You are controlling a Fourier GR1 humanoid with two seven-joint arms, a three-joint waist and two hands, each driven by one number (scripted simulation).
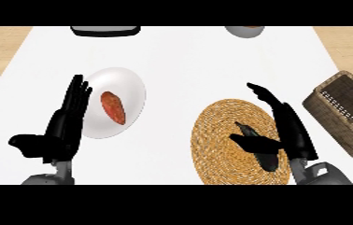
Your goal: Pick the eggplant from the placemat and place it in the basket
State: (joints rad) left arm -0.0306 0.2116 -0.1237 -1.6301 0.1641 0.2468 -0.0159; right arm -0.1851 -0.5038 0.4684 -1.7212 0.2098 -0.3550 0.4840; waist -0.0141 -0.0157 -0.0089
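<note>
Eggplant lies on the woven placemat, long axis diagonal, stem end up-left. Right hand sits just beside it on the right, fingers straight, thumb across it, nothing grasped. Basket further right. Left hand rests open, well apart.

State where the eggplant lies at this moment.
In the head view the eggplant lies on the round woven placemat at lower right, beside the right hand, with the basket farther right.
</note>
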